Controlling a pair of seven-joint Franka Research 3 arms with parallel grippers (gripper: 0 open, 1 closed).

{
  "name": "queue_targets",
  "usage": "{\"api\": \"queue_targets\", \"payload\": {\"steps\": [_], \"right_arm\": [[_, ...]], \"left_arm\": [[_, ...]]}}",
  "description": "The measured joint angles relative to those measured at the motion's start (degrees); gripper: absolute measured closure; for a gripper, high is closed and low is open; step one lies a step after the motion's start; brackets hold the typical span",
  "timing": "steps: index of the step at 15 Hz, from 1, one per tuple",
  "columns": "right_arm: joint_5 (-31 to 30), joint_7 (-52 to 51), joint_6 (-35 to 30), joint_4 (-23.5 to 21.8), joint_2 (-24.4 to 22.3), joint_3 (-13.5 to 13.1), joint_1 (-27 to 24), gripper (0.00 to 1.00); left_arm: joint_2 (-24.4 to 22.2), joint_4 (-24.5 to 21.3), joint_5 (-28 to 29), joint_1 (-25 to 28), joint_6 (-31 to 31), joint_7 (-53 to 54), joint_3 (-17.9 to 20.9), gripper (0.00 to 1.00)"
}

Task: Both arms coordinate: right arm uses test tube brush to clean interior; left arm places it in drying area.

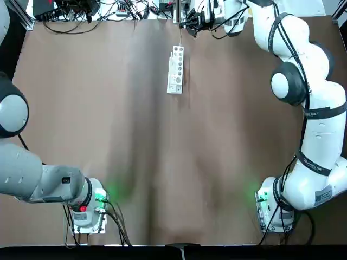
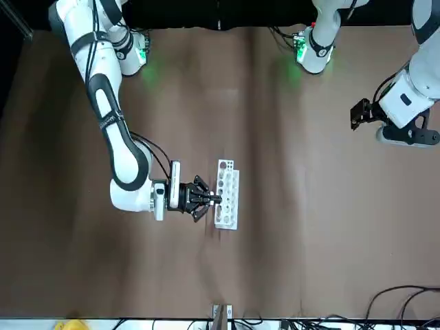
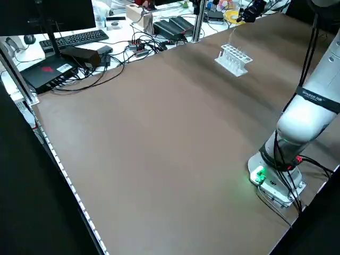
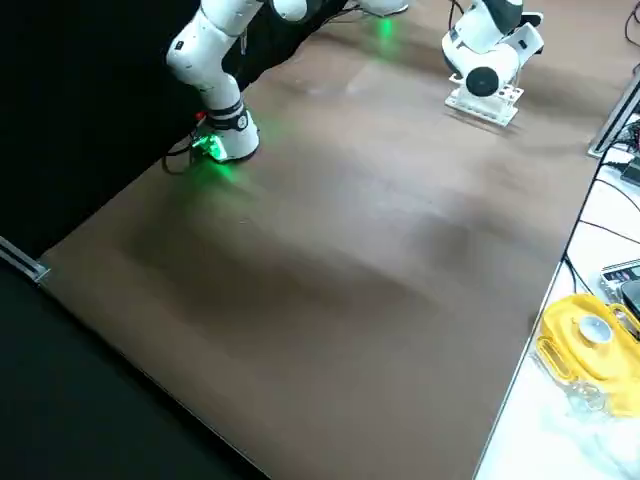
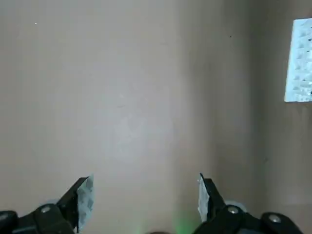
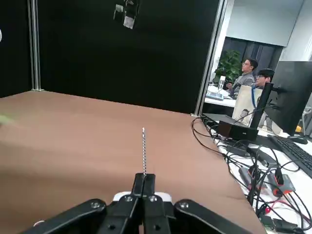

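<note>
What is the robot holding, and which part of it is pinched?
The right gripper pinches the test tube brush at one end, the rest sticking out beyond the jaws. The left gripper is open and holds nothing.

- The white holed plastic rack (image 5: 299, 61) is cut off at the left wrist picture's edge.
- The thin pale wire brush (image 6: 144, 151) has its lower end hidden between closed fingertips.

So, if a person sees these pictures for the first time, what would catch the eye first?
Probably the right gripper, reaching over the far middle of the brown table with its fingers shut on the thin test tube brush. Beside it stands the white rack. The left gripper hangs open, away from the rack.
</note>
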Motion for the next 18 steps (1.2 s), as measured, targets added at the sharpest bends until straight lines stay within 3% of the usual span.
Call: {"api": "queue_targets", "payload": {"steps": [18], "right_arm": [[0.00,-0.50,3.63,-0.41,1.87,0.00,0.58,0.98]], "left_arm": [[0.04,0.00,0.00,0.01,0.66,0.00,0.00,0.00]]}}
